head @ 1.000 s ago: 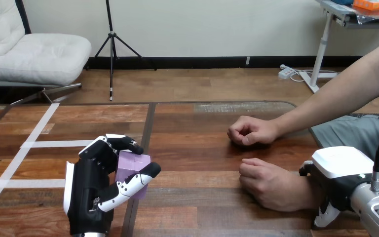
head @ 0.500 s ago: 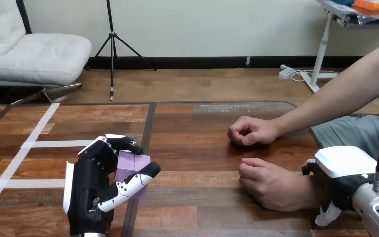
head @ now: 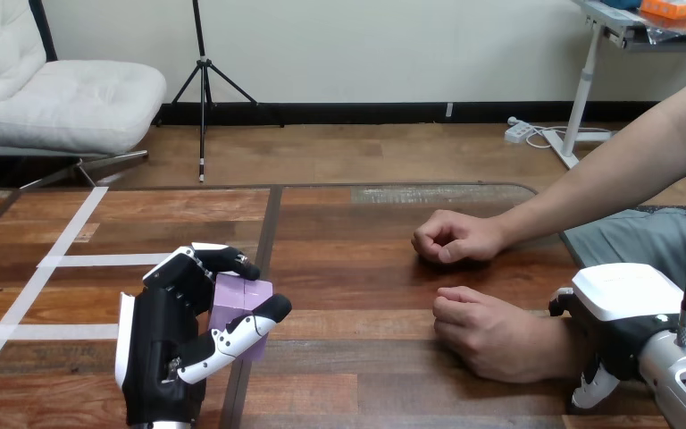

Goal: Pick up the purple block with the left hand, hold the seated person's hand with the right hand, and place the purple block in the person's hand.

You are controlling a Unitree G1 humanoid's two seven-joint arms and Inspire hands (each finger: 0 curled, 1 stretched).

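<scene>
The purple block [head: 236,300] is held up above the left of the wooden table [head: 357,277]. My left hand [head: 156,344] is shut on it, fingers curled over its far side and the thumb pressed against its near side. The person's nearer hand [head: 491,335] lies as a loose fist, knuckles up, on the table at the lower right. My right hand [head: 630,304] sits right against that hand's wrist, its white back facing up; its grip on the wrist is hidden. The person's farther hand [head: 451,237] is a closed fist resting on the table beyond.
White tape lines [head: 98,260] cross the table's left part. A dark seam [head: 266,232] runs front to back just beside the block. The person's forearm [head: 607,174] reaches in from the upper right.
My right hand has slid slightly to the right along the person's wrist. The left hand, the block and both of the person's hands have stayed put.
</scene>
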